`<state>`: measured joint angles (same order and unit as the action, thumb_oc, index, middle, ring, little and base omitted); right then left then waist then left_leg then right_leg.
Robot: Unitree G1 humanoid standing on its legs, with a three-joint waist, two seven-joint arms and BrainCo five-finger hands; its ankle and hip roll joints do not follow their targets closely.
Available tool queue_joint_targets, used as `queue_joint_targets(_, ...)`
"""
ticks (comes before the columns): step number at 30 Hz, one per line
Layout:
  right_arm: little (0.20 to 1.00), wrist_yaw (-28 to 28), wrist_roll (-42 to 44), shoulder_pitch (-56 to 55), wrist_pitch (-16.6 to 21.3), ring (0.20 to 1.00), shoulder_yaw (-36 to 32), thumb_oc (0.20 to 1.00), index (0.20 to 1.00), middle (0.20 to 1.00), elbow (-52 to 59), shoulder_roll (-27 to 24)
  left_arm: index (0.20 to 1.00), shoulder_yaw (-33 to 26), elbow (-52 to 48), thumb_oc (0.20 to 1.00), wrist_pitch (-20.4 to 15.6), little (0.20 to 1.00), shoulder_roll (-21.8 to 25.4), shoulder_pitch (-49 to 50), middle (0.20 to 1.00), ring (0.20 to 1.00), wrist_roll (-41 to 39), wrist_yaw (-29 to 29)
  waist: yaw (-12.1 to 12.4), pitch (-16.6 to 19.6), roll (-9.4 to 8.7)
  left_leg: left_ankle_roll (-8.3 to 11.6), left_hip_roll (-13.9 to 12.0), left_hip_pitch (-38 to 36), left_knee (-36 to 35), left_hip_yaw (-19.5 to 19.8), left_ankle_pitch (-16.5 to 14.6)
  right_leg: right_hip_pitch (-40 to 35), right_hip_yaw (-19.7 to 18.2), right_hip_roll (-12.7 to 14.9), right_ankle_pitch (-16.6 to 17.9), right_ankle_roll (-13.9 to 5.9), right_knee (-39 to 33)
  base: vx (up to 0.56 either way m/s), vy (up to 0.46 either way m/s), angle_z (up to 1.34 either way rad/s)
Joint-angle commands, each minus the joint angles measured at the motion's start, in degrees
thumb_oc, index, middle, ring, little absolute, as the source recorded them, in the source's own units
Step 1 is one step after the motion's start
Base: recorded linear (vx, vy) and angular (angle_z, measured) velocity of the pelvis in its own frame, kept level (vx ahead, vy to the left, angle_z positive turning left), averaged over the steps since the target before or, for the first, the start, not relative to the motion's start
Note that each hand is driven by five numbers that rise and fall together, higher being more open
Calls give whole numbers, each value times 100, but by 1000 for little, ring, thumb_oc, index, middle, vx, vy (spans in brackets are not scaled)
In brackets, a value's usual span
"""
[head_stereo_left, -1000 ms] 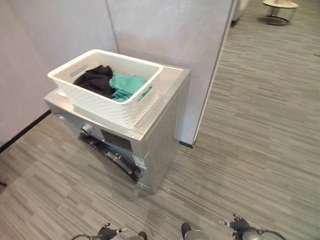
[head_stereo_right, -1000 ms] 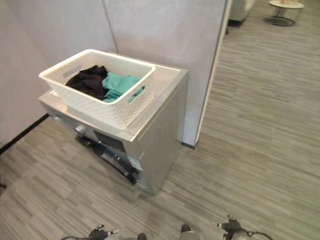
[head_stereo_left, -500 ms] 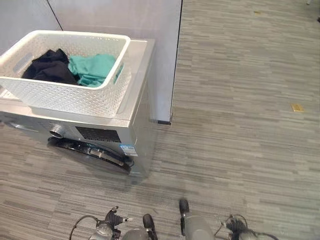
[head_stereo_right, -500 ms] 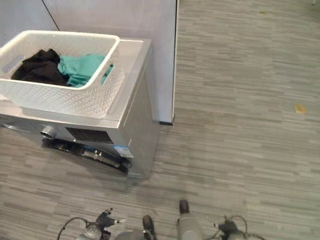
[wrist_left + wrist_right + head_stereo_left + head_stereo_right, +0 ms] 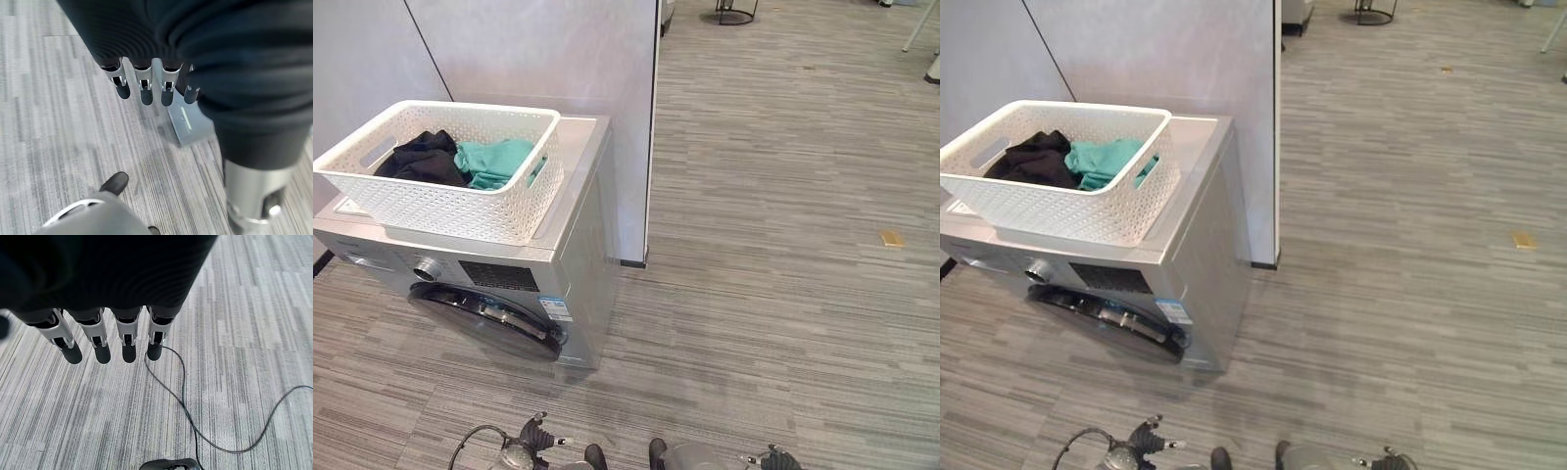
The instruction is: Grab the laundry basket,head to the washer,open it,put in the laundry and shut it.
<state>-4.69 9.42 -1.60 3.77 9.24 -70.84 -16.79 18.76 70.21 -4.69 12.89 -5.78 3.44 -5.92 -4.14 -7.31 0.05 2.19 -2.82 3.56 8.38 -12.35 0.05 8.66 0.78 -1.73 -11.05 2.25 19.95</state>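
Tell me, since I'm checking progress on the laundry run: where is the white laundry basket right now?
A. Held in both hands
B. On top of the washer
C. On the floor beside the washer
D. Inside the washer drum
B: the white laundry basket, with black and teal clothes in it, sits on top of the washer, while the left hand and right hand hang open over the floor.

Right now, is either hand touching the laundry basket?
Apart. In the left eye view the laundry basket sits on the washer, both hands far below it.
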Motion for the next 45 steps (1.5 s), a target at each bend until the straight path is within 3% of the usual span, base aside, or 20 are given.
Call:
queue_joint_targets(1,1000,-13,99,-55,90,1000,111,1000,1000,1000,10,-219,1000,-184,-87,1000,-27,1000,-53,-153,1000,1000,173,-55,-53,-151,-201,-21,410,370,1069,263,-568,-989,-193,-37,643,-458,-1537,12,-26,17)
queue_joint_targets(4,1000,-57,146,-81,89,1000,47,1000,1000,1000,0,-247,1000,-299,34,1000,-18,1000,-59,-120,1000,1000,67,-87,-79,-89,-209,-40,27,369,675,257,-457,-1101,-199,42,591,-471,-1627,34,48,3)
queue_joint_targets(5,1000,-86,210,-54,109,1000,30,1000,1000,1000,-18,-269,1000,-365,144,1000,-9,1000,-29,-109,1000,1000,4,-147,-49,-43,-212,-1,-163,422,357,586,-254,-1090,-265,66,556,-494,-1602,74,100,8)
queue_joint_targets(9,1000,-89,201,-39,110,1000,33,1000,1000,1000,13,-275,1000,-481,291,1000,6,1000,44,-94,1000,1000,-90,-183,-92,-38,-206,134,-583,375,-16,784,108,-1054,-328,75,428,-499,-1484,82,135,-7)
queue_joint_targets(10,1000,-116,185,-80,101,1000,-46,1000,1000,1000,32,-346,1000,-567,288,1000,12,1000,95,-99,1000,1000,-149,-207,-220,-51,-111,346,-1294,287,-346,370,642,-1018,-272,160,269,-527,-1315,87,195,-14)
queue_joint_targets(15,1000,-144,175,-73,96,1000,-105,1000,1000,1000,-4,-404,1000,-611,271,1000,-16,1000,118,-89,1000,1000,-189,-229,-239,-48,7,508,-1581,16,-507,474,751,-1063,-395,230,145,-638,-1180,112,248,-11)
queue_joint_targets(16,1000,-133,183,-32,95,1000,-112,1000,1000,1000,-36,-428,1000,-594,277,1000,-33,1000,130,-97,1000,1000,-230,-230,-205,-69,16,550,-1434,-7,-213,910,541,-1082,-590,335,98,-722,-1061,121,324,-26)
queue_joint_targets(23,1000,-98,190,-39,48,1000,-310,1000,1000,1000,10,-459,1000,-217,23,1000,-98,1000,268,-330,1000,1000,2,-171,-246,-57,-107,296,-643,532,1053,671,-783,-1175,-734,1286,506,-1227,-1248,100,390,-17)
queue_joint_targets(25,1000,-118,154,33,38,1000,-325,1000,1000,1000,88,-446,1000,-267,8,1000,-84,1000,340,-362,1000,1000,-18,-186,-204,-79,-140,163,-463,560,984,524,-882,-895,-761,1504,1033,-1355,-1177,-20,395,-14)
queue_joint_targets(26,1000,-122,65,128,23,1000,-265,1000,1000,1000,196,-413,1000,-316,40,1000,-82,1000,352,-385,1000,1000,-63,-185,-164,-133,-159,76,-340,585,866,405,-879,-600,-600,1707,1597,-1382,-1142,-45,337,-33)
queue_joint_targets(27,1000,-122,64,129,22,1000,-265,1000,1000,1000,198,-412,1000,-317,42,1000,-83,1000,353,-387,1000,1000,-64,-185,-161,-130,-162,74,-336,584,855,400,-874,-598,-604,1710,1604,-1384,-1151,-60,350,-45)
queue_joint_targets(28,1000,-116,20,242,17,1000,-206,1000,1000,1000,296,-400,1000,-366,56,1000,-79,1000,346,-359,1000,1000,-99,-176,-62,-200,-151,34,-323,494,736,241,-866,-396,-18,1872,1826,-1322,-1154,-62,267,-48)
queue_joint_targets(30,1000,-86,-3,396,37,1000,-99,1000,1000,1000,398,-355,1000,-367,62,1000,-65,1000,329,-360,1000,1000,-33,-157,-36,-258,-85,-57,-252,406,354,109,-716,-189,508,1614,1460,-1199,-944,-56,417,-66)
queue_joint_targets(32,1000,-15,16,425,102,1000,98,1000,1000,1000,371,-247,1000,-449,191,1000,-31,1000,325,-300,1000,1000,-40,-137,-31,-205,-58,-176,-6,103,-228,-37,-532,-259,437,840,838,-1099,-804,56,428,-63)
queue_joint_targets(34,1000,-15,16,427,102,1000,98,1000,1000,1000,370,-246,1000,-450,191,1000,-31,1000,327,-301,1000,1000,-40,-136,-28,-194,-58,-174,-7,114,-241,-40,-516,-246,435,837,851,-1096,-814,46,188,-10)
queue_joint_targets(35,1000,30,205,326,191,1000,185,1000,1000,1000,346,-154,1000,-407,189,1000,-30,1000,346,-230,1000,1000,4,-94,-90,-126,-98,-221,199,15,-596,35,-334,-242,-83,20,601,-887,-825,50,170,3)
queue_joint_targets(36,1000,30,205,326,191,1000,185,1000,1000,1000,346,-154,1000,-406,189,1000,-30,1000,346,-230,1000,1000,4,-94,-88,-123,-98,-221,199,18,-597,34,-333,-239,-84,19,602,-887,-826,58,282,16)
queue_joint_targets(37,1000,69,214,213,226,1000,276,1000,1000,1000,333,-133,1000,-323,149,1000,-13,1000,351,-184,1000,1000,191,-78,-75,-55,-193,-294,435,-81,-890,-5,-266,-283,-39,-386,619,-679,-1073,10,113,4)
queue_joint_targets(41,1000,96,241,130,235,1000,286,1000,1000,1000,317,-144,1000,-280,212,1000,-18,1000,272,-192,1000,1000,260,-68,-138,-29,-181,-319,546,-184,-923,117,-274,-413,-339,-448,688,-654,-1293,57,75,23)
queue_joint_targets(45,1000,145,165,-35,191,1000,171,1000,1000,1000,42,-198,1000,-333,265,1000,-23,1000,138,-169,1000,1000,228,-33,-129,1,-177,-302,663,-79,-133,186,-594,-649,-454,-335,825,-540,-1656,66,13,-1)
